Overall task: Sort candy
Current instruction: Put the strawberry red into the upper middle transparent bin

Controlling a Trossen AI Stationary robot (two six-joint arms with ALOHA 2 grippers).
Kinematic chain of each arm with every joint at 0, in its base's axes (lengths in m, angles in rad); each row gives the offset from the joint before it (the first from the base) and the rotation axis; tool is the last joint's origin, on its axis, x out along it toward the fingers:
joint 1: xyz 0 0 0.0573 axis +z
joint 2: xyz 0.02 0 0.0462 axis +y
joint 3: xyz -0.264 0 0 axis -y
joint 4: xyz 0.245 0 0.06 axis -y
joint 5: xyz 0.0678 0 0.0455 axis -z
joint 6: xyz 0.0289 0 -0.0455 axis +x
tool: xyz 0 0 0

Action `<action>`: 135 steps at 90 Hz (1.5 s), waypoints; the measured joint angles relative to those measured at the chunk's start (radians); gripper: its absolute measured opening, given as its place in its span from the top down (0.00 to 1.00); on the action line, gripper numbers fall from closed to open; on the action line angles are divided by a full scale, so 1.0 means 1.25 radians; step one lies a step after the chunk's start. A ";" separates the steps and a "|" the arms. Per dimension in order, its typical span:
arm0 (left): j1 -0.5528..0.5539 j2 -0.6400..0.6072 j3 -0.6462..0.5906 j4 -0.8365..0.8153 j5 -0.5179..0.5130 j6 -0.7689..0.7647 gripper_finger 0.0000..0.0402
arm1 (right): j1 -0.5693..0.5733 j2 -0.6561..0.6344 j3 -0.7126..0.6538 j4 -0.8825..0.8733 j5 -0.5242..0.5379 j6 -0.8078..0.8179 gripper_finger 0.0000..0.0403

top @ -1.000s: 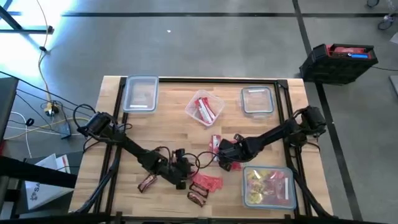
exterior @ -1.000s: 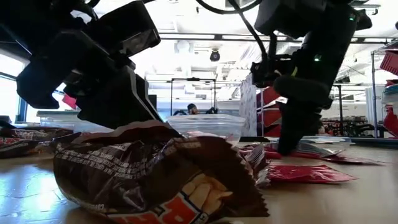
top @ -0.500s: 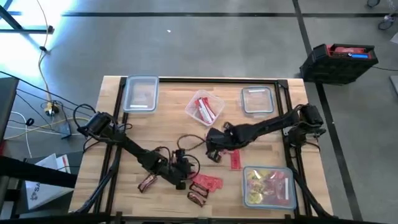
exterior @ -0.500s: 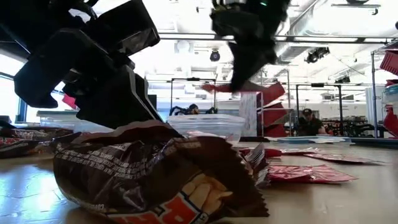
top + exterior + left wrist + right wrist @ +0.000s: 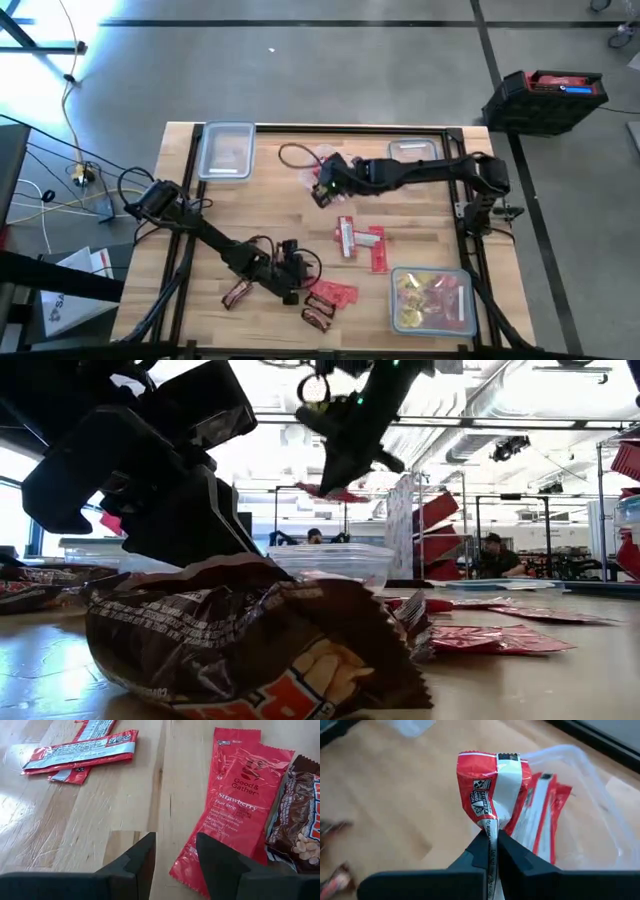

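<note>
Right tool (image 5: 492,847) clenched on red packet (image 5: 495,787) edge, over clear container (image 5: 585,810) near tabletop far edge. Packet light, floppy, likely slippery; edge pinch suits. Left tool (image 5: 175,855) released, near front edge.

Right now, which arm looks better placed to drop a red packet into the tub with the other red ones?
The right. Its gripper already pinches a red packet above the clear tub of red packets. The left gripper is open and empty, low over the table's near side.

grey floor (image 5: 330,70) crossed by dark lines, black crate (image 5: 545,100) beside the table.
</note>
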 joint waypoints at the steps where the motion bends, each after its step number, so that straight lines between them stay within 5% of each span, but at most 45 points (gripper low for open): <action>1: 0.000 0.000 0.000 0.000 0.000 0.000 0.69 | -0.004 0.002 0.000 0.004 -0.003 -0.004 1.00; 33: 0.000 0.000 0.000 0.001 0.000 -0.001 0.69 | -0.115 0.101 0.000 0.023 -0.058 0.013 0.98; 71: 0.000 0.000 0.000 -0.001 0.000 -0.002 0.69 | -0.128 0.153 0.000 0.028 -0.136 -0.013 0.71; 100: 0.000 0.000 0.000 -0.005 0.000 -0.001 0.69 | -0.092 0.019 0.000 -0.039 -0.207 -0.176 0.67; 135: 0.000 0.000 0.000 -0.005 0.001 -0.013 0.69 | 0.085 -0.147 0.000 -0.408 -0.184 -0.082 0.67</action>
